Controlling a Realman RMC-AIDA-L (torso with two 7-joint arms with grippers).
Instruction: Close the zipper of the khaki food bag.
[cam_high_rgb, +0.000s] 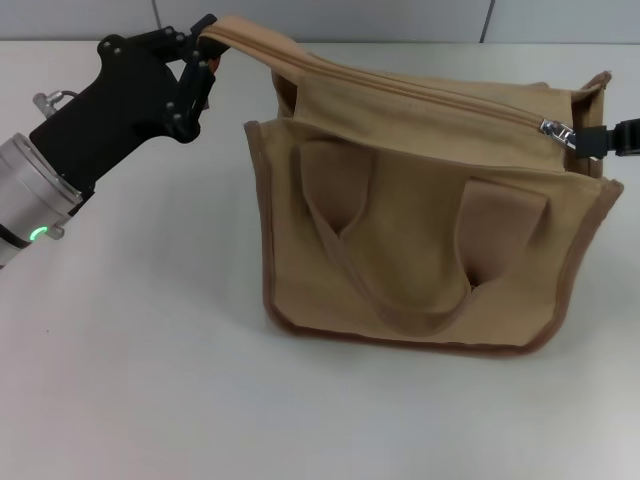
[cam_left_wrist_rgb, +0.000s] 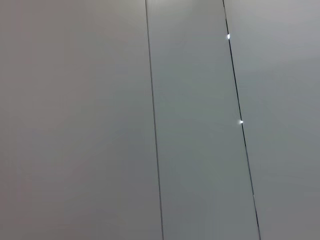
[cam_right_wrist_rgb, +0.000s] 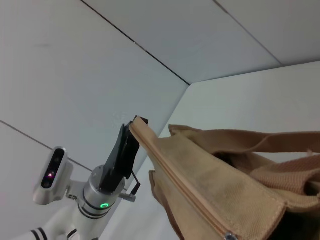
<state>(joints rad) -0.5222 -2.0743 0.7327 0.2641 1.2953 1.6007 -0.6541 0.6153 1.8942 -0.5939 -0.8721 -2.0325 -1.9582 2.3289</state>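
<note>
The khaki food bag (cam_high_rgb: 420, 250) stands on the white table, one handle hanging down the front. My left gripper (cam_high_rgb: 203, 48) is at the upper left, shut on the end tab of the bag's top panel and holding it stretched up. The zipper (cam_high_rgb: 420, 95) runs along the top panel, its teeth joined up to the silver slider (cam_high_rgb: 555, 129) at the right end. My right gripper (cam_high_rgb: 592, 140) reaches in from the right edge, shut on the pull tab. The right wrist view shows the zipper track (cam_right_wrist_rgb: 195, 195), the slider (cam_right_wrist_rgb: 230, 236) and the left gripper (cam_right_wrist_rgb: 131, 131) farther off.
The white table (cam_high_rgb: 130, 380) spreads in front of and left of the bag. A grey panelled wall (cam_left_wrist_rgb: 150, 120) stands behind it. The left wrist view shows only that wall.
</note>
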